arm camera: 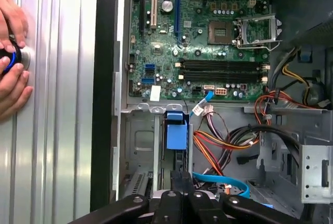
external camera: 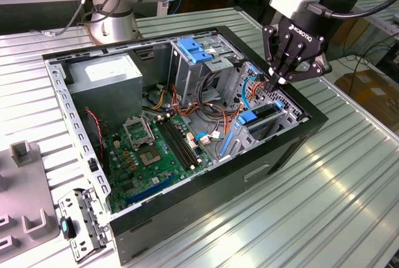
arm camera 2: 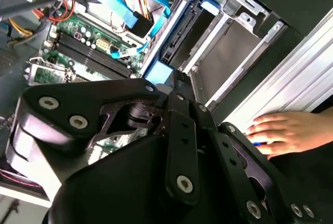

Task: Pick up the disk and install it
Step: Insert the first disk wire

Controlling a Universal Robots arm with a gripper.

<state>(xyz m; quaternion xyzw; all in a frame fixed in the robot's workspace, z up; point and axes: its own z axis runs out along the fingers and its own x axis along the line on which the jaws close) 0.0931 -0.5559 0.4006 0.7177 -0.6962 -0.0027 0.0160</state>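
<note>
**Item 1, jaws.** We recorded the gripper (external camera: 277, 80) with its jaws shut on the end of the orange-wired power cable. It was poised by the middle of the case wall, beside the drive cage.

**Item 2, disk.** The disk (external camera: 262, 115) stood on edge in the drive cage (external camera: 288, 113), off to one side of the tips, with its blue carrier tab facing the motherboard (external camera: 149, 149). We could not tell whether it was fully seated.

**Item 3, hazards.**
- The blue flat cable (arm camera: 223, 179) and the rest of the orange wires (arm camera: 218, 146) lay just beside the tips. We judged that a sideways drift could snag or unplug them.
- A push landing off the disk's edge could tilt the carrier and jam it in its rails.
- The sheet-metal lip of the cage was near enough to catch a finger link.

**Item 4, edges and room.**
- The black case wall (external camera: 299, 134) closed off one side.
- The cage walls hemmed the slot closely.
- We judged straight up to be the only free path.
- The motherboard side was cluttered with wiring.

**Item 5, periphery.** A person's hand (arm camera: 13, 78) rested on the ribbed table (external camera: 349, 205) outside the case wall, well apart from the jaws. We judged it at risk only if the arm swung wide.
</note>
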